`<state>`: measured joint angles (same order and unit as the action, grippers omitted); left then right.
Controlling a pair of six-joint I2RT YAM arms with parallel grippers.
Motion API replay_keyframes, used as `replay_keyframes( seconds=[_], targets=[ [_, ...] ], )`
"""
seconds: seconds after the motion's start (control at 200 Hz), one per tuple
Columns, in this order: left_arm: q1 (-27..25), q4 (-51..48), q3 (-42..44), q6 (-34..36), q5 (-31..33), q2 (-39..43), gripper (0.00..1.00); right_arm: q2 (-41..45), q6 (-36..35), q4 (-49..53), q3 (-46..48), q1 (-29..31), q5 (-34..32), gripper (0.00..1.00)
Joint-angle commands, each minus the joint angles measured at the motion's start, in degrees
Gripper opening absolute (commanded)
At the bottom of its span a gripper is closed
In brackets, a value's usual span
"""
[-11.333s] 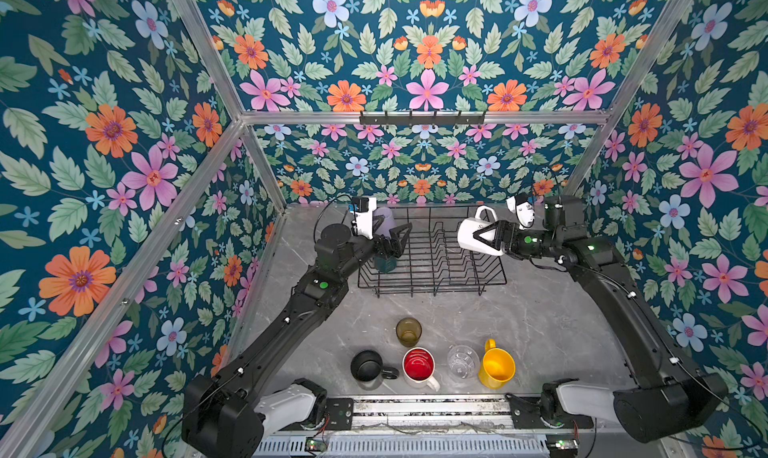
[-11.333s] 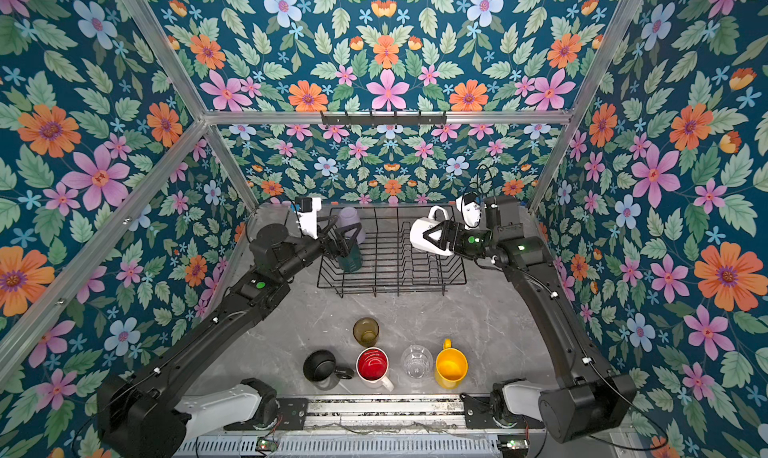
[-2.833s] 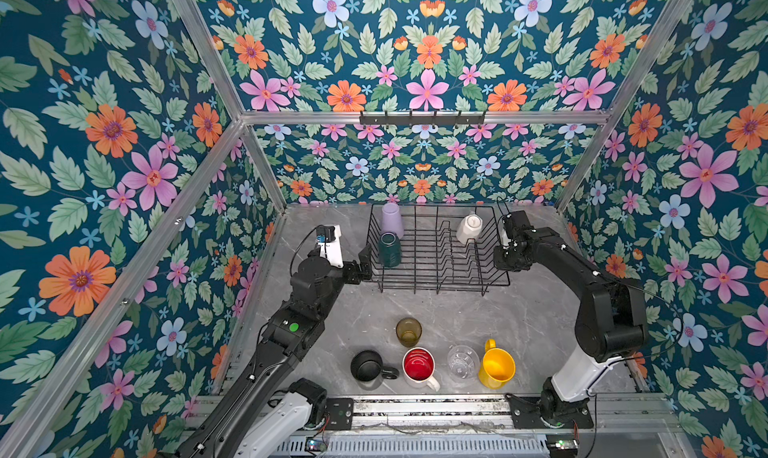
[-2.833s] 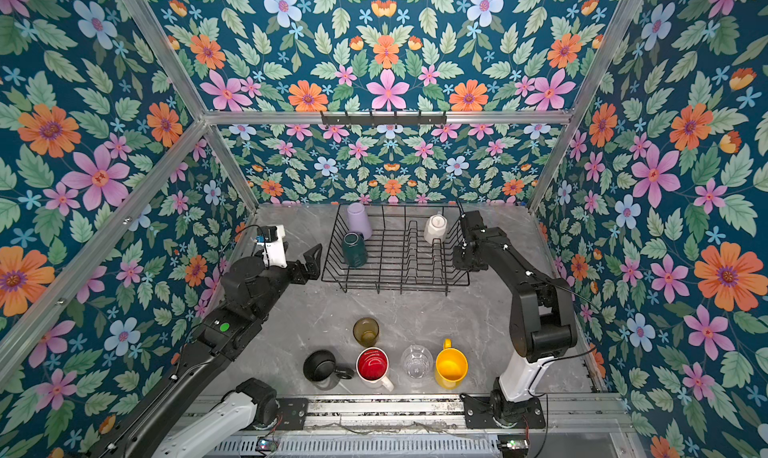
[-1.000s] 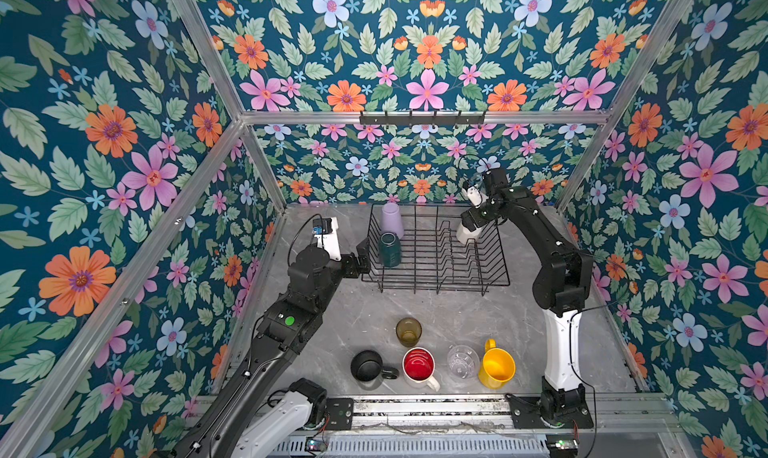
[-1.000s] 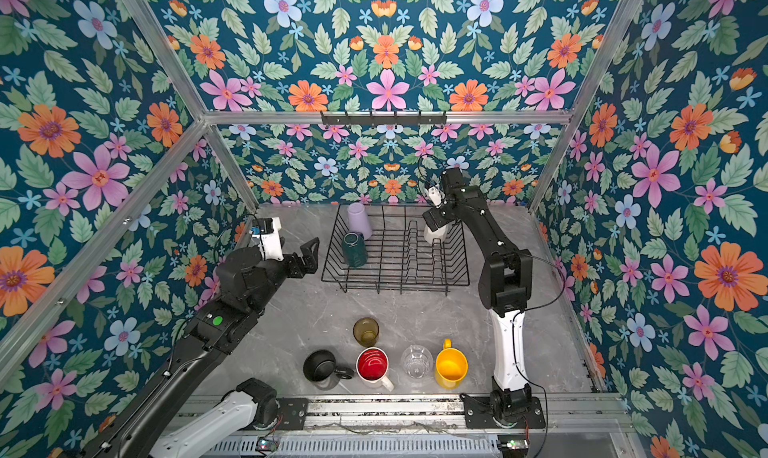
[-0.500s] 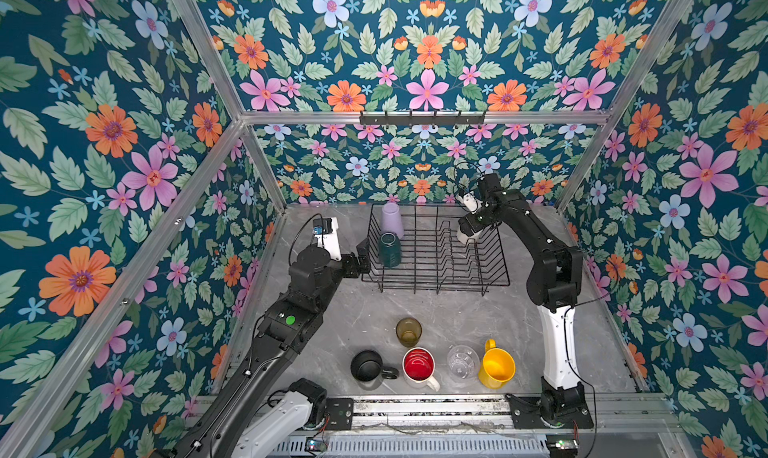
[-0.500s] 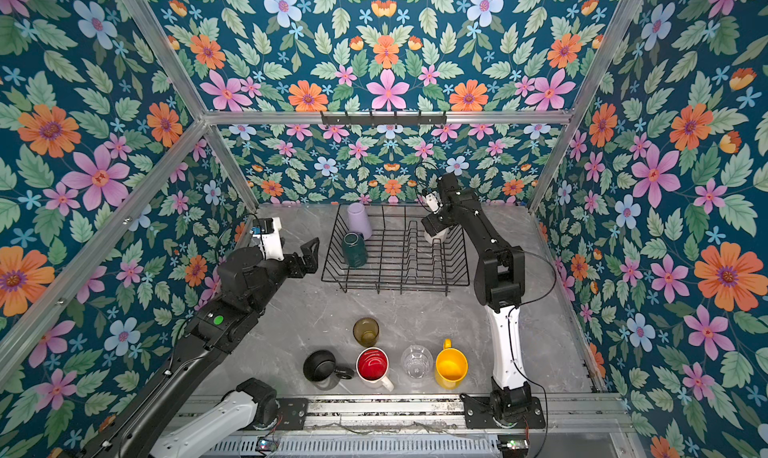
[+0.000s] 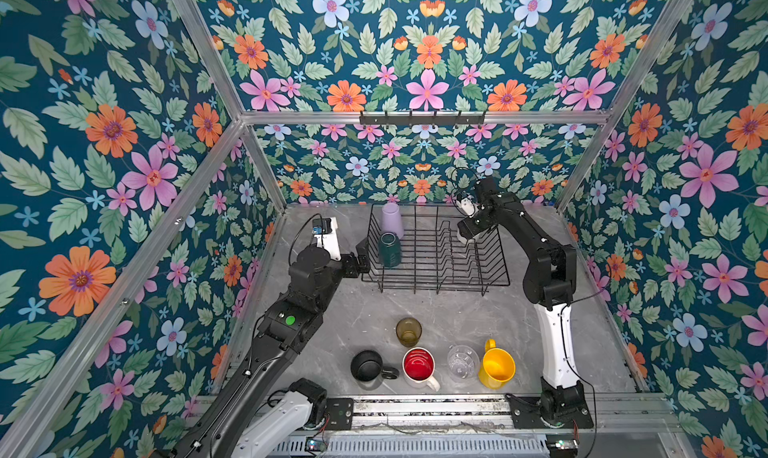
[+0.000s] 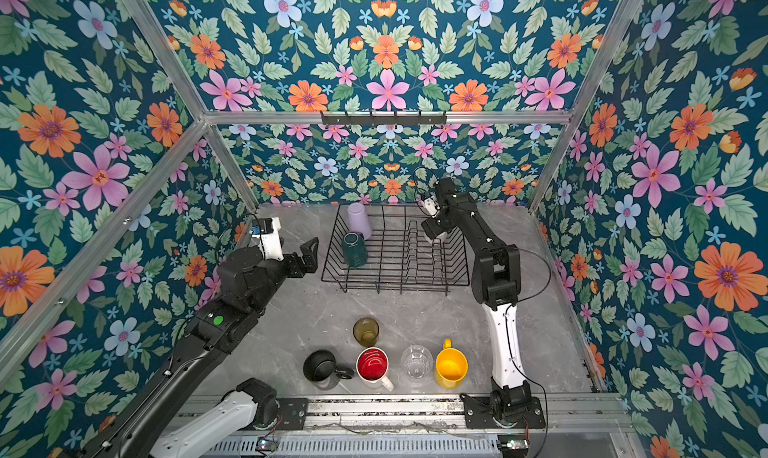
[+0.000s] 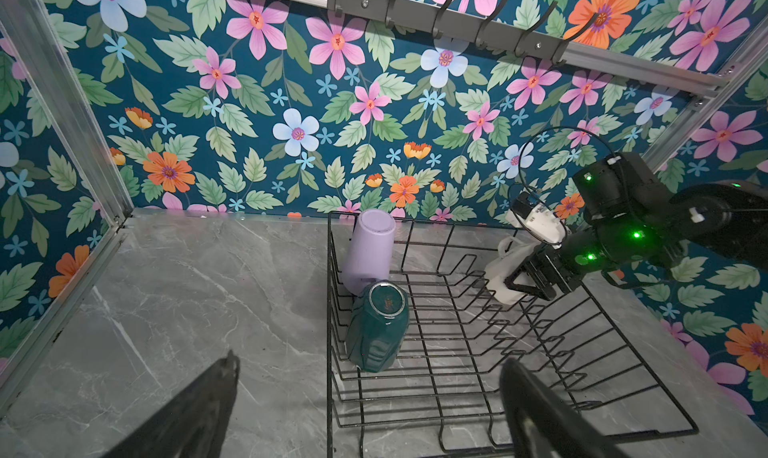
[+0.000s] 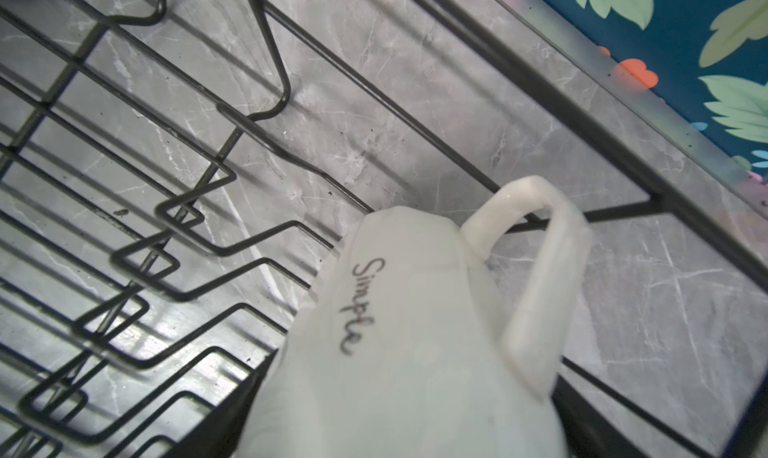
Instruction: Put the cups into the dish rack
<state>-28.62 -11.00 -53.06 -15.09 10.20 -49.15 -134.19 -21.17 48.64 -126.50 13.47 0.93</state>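
Note:
The dish rack (image 9: 436, 283) (image 10: 395, 287) stands at the back of the table. Upside down at its left end are a lilac tumbler (image 9: 392, 220) (image 11: 370, 244) and a teal mug (image 9: 390, 250) (image 11: 376, 331). A cream-white mug (image 12: 395, 310) (image 11: 498, 273) lies tilted at the rack's far right corner, with my right gripper (image 9: 467, 236) (image 10: 436, 236) (image 11: 515, 281) (image 12: 409, 402) closing around its body. My left gripper (image 9: 359, 258) (image 10: 309, 254) (image 11: 370, 366) hangs open and empty just left of the rack.
Near the front edge stand an amber glass (image 9: 408, 331), a black mug (image 9: 368, 366), a red-inside white mug (image 9: 418, 366), a clear glass (image 9: 462, 362) and a yellow mug (image 9: 496, 366). A hook rail (image 9: 422, 118) runs along the back wall.
My right gripper has come down a little onto the cream-white mug and its jaws are slightly wider apart than before. The left arm has moved to the left.

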Motion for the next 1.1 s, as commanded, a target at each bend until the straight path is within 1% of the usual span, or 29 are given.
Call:
replay_keyframes(
  seconds=[0.0, 0.135, 0.325, 0.48, 0.655, 0.895, 1.095],
  targets=[
    [-0.03, 0.22, -0.03, 0.06, 0.56, 0.19, 1.0, 0.39, 0.4, -0.08, -0.5, 0.31, -1.8, 0.78],
    [-0.03, 0.21, -0.03, 0.15, 0.44, 0.2, 1.0, 1.54, 0.43, -0.3, -0.78, 0.32, -2.8, 0.72],
    [-0.04, 0.11, 0.15, 0.18, 0.44, 0.45, 1.0, 2.44, 2.12, 1.47, -2.62, 0.46, -3.54, 0.6],
    [-0.03, 0.06, 0.24, 0.15, 0.36, 1.01, 1.0, 2.0, 4.65, 4.41, -5.7, 0.43, -4.51, 0.57],
    [-0.07, -0.1, 0.41, 0.17, 0.45, 1.33, 1.0, -0.28, 9.93, 10.3, -12.32, 0.43, -6.75, 0.53],
    [-0.05, -0.02, 0.67, 0.24, 0.45, 1.64, 1.0, -3.09, 14.91, 15.33, -18.46, 0.41, -6.64, 0.49],
    [-0.03, -0.04, 0.94, 0.37, 0.44, 1.96, 1.0, -3.53, 17.2, 16.51, -20.49, 0.41, -6.64, 0.45]
  ],
)
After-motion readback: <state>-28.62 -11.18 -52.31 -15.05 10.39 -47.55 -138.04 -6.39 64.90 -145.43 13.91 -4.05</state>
